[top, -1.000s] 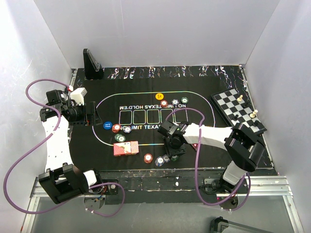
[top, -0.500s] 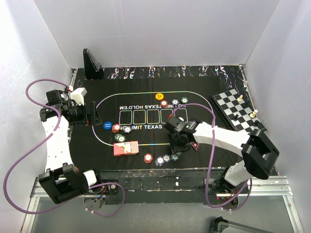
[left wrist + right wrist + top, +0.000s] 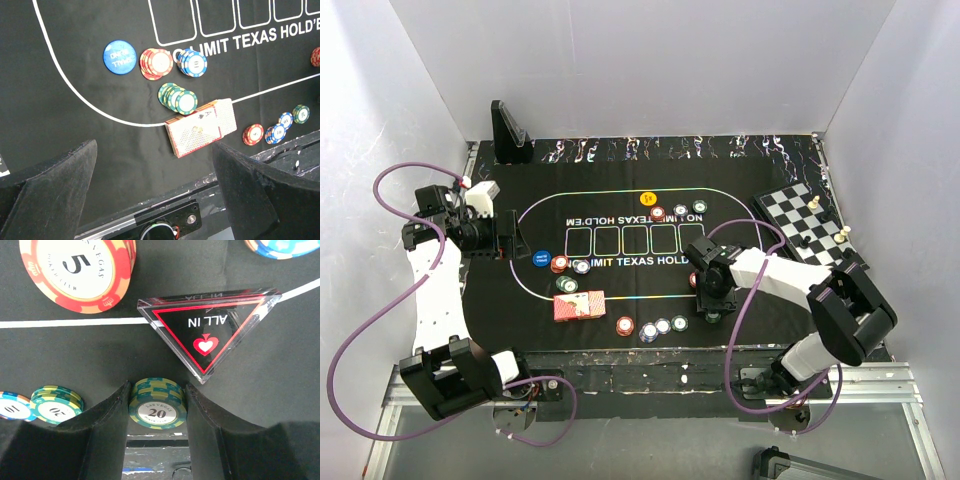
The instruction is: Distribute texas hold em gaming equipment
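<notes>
Stack of green chips (image 3: 157,409) within right claw (image 3: 158,391) grip

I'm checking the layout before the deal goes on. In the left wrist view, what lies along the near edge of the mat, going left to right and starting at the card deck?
card deck → red chips → blue chips → green chips

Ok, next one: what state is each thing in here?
left end effector, open, holding nothing.
right end effector, closed on the green chip stack.
ALL IN marker, lying flat, face up, free.
card deck, stacked, lying flat.
chess pieces, standing on the chessboard.
</notes>
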Controlling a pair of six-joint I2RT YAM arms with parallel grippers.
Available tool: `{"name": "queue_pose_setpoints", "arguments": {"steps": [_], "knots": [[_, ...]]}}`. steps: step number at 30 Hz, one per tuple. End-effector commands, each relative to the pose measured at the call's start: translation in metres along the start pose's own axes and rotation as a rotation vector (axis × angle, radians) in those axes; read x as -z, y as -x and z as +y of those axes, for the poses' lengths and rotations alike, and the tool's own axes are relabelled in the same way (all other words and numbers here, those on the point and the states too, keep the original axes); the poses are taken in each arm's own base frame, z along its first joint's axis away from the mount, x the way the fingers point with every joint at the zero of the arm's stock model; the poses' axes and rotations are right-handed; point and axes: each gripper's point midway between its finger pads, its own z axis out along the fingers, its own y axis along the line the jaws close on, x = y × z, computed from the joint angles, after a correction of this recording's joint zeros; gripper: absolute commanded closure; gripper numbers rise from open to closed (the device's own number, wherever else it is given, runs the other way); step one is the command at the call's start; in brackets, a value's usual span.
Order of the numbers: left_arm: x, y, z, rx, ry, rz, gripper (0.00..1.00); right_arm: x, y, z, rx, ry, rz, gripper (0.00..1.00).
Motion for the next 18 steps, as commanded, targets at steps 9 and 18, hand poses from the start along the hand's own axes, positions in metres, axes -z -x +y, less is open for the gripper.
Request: {"name": "queue_pose_setpoints", "arguments": {"steps": [9, 18], "knots": [[0.01, -0.004, -0.031, -0.145, -0.159, -0.027, 0.0, -0.006, 0.011, -0.009, -0.097, -0.056, -0.061, 0.41], [-0.011, -0.038, -0.078, -0.466, -0.359, 0.05, 0.0, 0.053, 0.035, 0.005, -0.075, 0.067, -0.172, 0.23]]}}
